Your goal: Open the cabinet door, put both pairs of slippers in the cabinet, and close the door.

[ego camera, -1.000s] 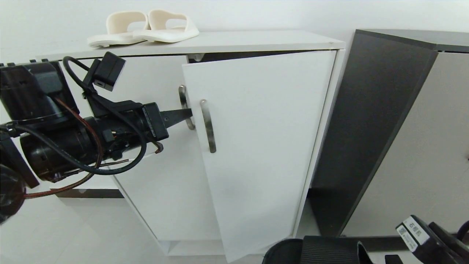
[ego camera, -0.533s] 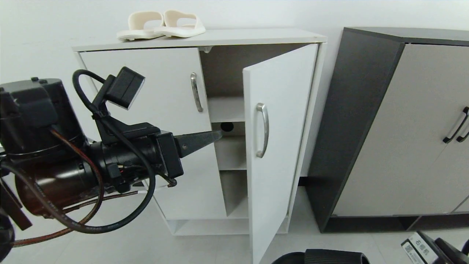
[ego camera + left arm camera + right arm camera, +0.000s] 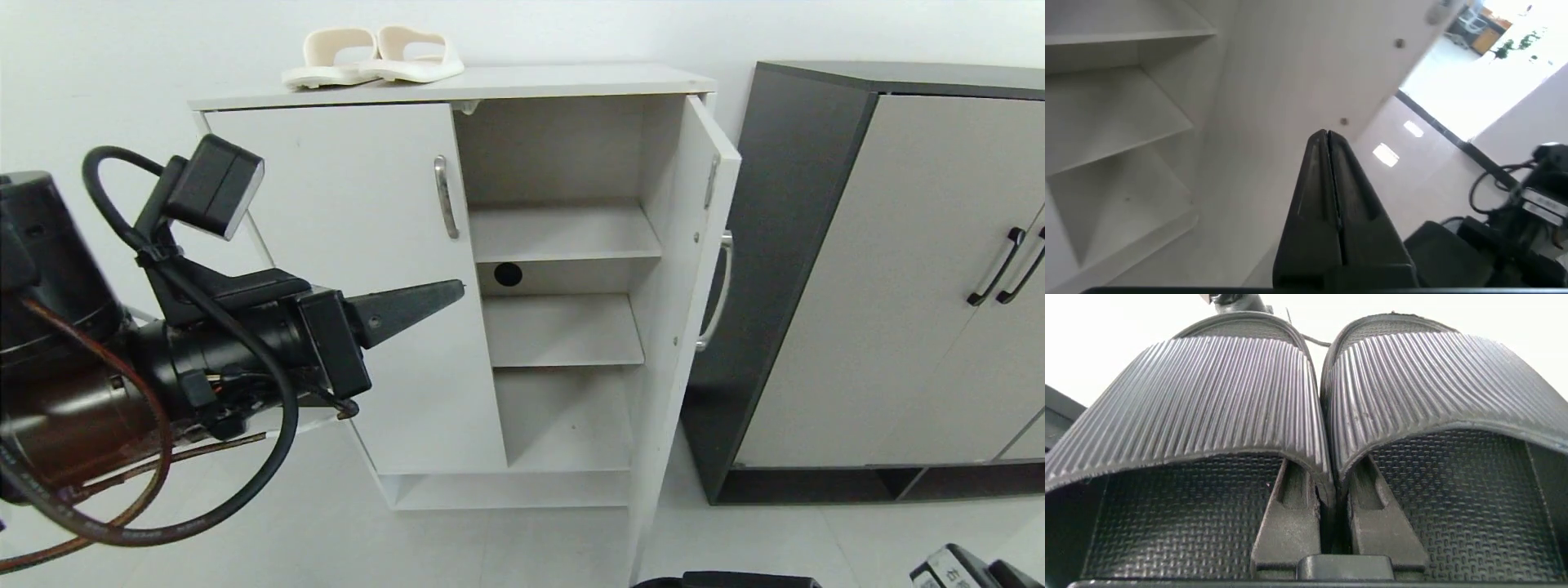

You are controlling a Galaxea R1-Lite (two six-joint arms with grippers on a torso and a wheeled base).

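With the white two-door cabinet (image 3: 343, 269) standing in front of me, its right door (image 3: 678, 327) is open and seen nearly edge-on. That door is hinged on the cabinet's right side, and its curved metal handle (image 3: 718, 290) faces the dark grey cabinet (image 3: 808, 269) at 3 o'clock. The left door (image 3: 326, 204) is closed.

The open bay is tall and narrow, bounded by the left door's free edge and the open door. It holds an upper shelf (image 3: 563, 233), a middle shelf (image 3: 563, 331) and a bottom compartment (image 3: 563, 425). A round hole (image 3: 507, 274) sits in the back panel.

The cream open-toe slippers (image 3: 371, 57) lie side by side, soles down, on the cabinet top at 11 o'clock in the head view. Their long axes run roughly from 8 to 2 o'clock; which end is the toe I cannot tell.

My left gripper (image 3: 453, 287) has its fingers pressed flat together and holds nothing. It points toward 3 o'clock, its tip in front of the left door's free edge, level with the gap between the two shelves and well below the cream pair.

My right gripper (image 3: 1327, 478) is clamped on the black ribbed-strap rubber slippers (image 3: 1241, 384), pinching their adjoining inner edges together. The pair lies side by side, footbeds toward my wrist camera, long axes in line with my fingers (image 3: 1286, 514).
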